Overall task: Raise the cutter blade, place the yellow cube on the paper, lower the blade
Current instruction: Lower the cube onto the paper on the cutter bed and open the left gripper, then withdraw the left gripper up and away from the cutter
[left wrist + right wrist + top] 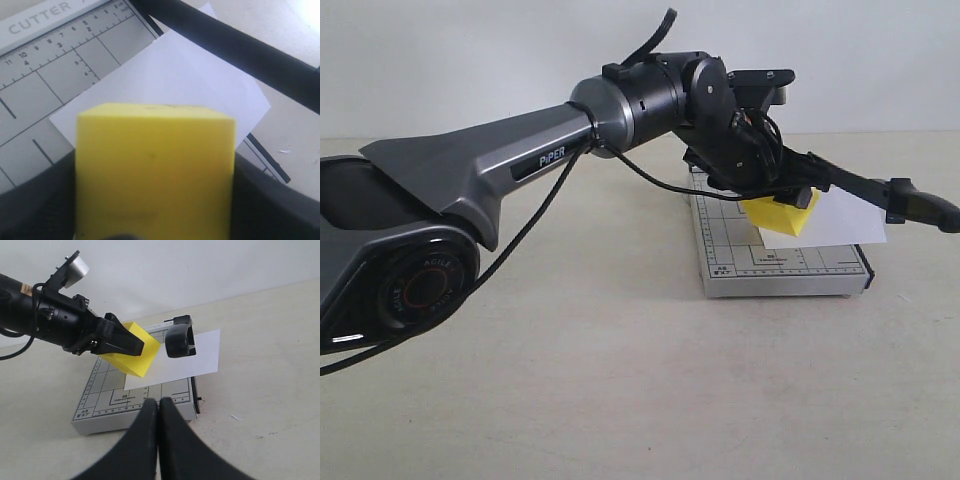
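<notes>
My left gripper (786,198) is shut on the yellow cube (782,213) and holds it tilted, low over the left part of the paper (840,226); I cannot tell whether they touch. In the left wrist view the yellow cube (155,170) fills the space between the dark fingers (272,202), with the paper (170,80) beyond it. The cutter blade (865,186) stands raised, its thick handle (180,340) hanging over the paper's right side. The white sheet lies askew on the grey gridded cutter base (735,262). My right gripper (158,407) is shut and empty, off the base's front edge.
The left arm (500,165) stretches across the table from the left and hides the cutter's back part. The beige tabletop (620,380) surrounds the cutter base. A pale wall stands behind.
</notes>
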Controlling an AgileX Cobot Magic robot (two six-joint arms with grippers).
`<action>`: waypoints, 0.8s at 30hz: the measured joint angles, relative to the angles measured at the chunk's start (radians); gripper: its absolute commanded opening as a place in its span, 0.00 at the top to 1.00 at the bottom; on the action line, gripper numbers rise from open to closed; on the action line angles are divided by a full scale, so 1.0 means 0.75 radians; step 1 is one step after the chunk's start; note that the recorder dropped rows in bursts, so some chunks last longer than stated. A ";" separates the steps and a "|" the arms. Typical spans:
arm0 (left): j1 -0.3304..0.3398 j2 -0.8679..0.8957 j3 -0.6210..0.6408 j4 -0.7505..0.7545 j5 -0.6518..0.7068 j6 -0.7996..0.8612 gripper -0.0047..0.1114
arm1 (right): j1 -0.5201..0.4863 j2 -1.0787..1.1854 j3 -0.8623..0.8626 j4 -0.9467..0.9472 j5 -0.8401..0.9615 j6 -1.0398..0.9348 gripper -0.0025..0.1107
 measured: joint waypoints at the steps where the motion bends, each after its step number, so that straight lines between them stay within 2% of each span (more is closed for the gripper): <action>1: 0.000 0.000 0.000 0.000 -0.004 0.000 0.44 | 0.000 0.000 0.000 0.000 0.000 0.000 0.97; 13: 0.000 0.000 0.000 -0.035 -0.059 0.000 0.44 | 0.000 0.000 0.000 0.000 0.000 0.000 0.97; 15: 0.000 0.000 0.000 -0.035 -0.024 0.000 0.42 | 0.000 0.000 0.000 0.000 0.000 0.000 0.97; 18: 0.000 0.000 0.000 -0.035 0.024 0.000 0.29 | 0.000 0.000 0.000 0.000 0.000 0.000 0.97; 24: 0.000 0.000 0.000 -0.037 0.043 0.000 0.28 | 0.000 0.000 0.000 0.000 0.000 0.000 0.97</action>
